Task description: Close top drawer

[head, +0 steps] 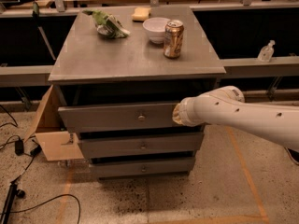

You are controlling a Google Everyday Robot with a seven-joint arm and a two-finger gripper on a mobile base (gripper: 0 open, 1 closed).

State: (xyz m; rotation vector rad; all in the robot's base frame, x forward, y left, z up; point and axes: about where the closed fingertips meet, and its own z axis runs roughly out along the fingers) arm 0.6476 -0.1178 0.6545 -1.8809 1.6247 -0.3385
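Matt grey wooden top drawer, small round metal knob. Glossy white plastic-shelled gripper at its front. Shiny golden metal can.

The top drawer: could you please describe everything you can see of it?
The top drawer is grey and looks wooden, with a plain front and one small round metal knob at its middle. It sits level right under the cabinet top, pulled partly out, with a dark gap showing above its front. The gripper, at the end of the white arm, meets the front's right end.
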